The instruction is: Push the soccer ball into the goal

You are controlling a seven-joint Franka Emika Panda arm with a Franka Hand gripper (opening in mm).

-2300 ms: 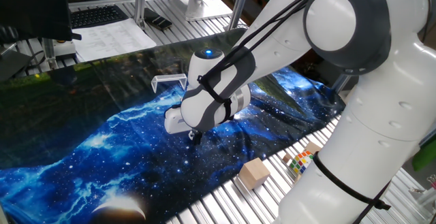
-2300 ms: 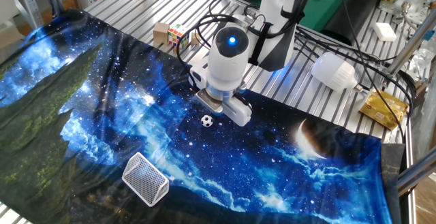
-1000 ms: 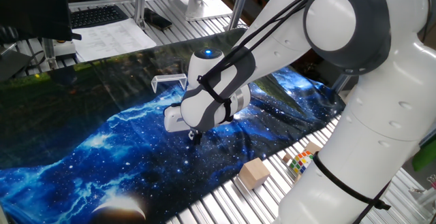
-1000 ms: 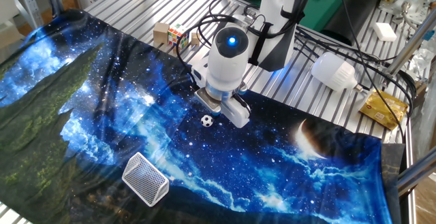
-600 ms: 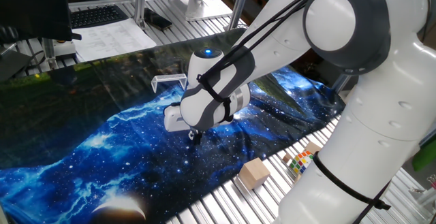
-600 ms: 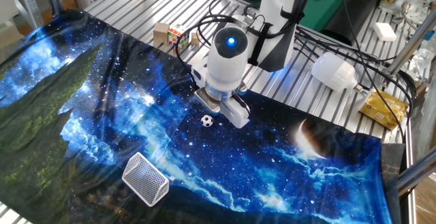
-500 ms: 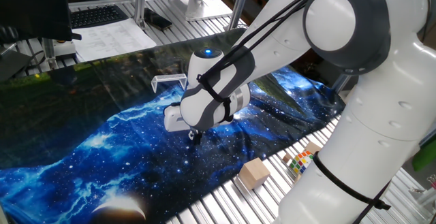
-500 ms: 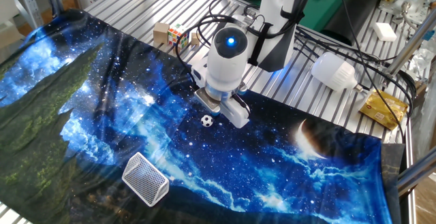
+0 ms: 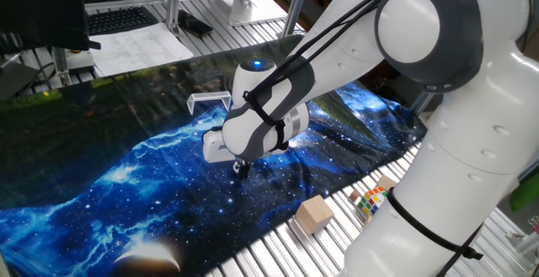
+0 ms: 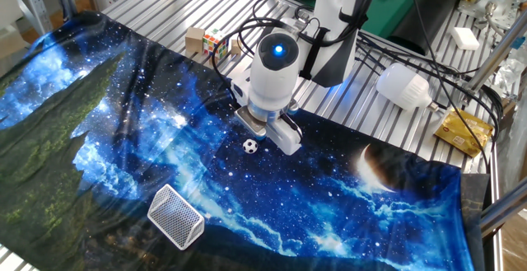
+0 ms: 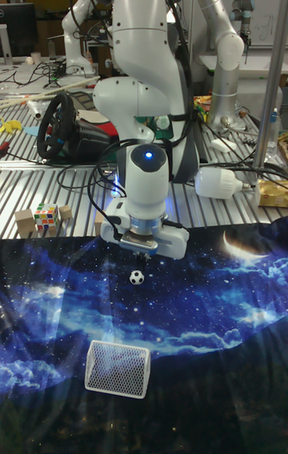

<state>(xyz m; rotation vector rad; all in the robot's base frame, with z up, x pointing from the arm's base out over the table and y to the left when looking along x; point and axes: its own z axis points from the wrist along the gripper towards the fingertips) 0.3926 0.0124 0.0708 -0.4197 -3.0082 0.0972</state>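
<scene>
The soccer ball (image 10: pixel 250 146) (image 11: pixel 138 277) is a tiny white ball with black patches lying on the starry blue cloth. My gripper (image 9: pixel 241 169) (image 11: pixel 144 263) hangs low just behind it, on the side away from the goal, with its dark fingertips together and nothing held. Whether they touch the ball I cannot tell. The goal (image 10: pixel 175 216) (image 11: pixel 118 368) (image 9: pixel 208 100), a small white frame with netting, stands further along the cloth, apart from the ball. In the view from beside the arm, the hand hides the ball.
A tan wooden block (image 9: pixel 313 213) (image 10: pixel 194 40) and a multicoloured puzzle cube (image 9: pixel 370 199) (image 10: pixel 216 42) sit on the slatted metal table (image 10: pixel 156 3) off the cloth. A white lamp-like object (image 10: pixel 403 86) and cables lie near the arm's base.
</scene>
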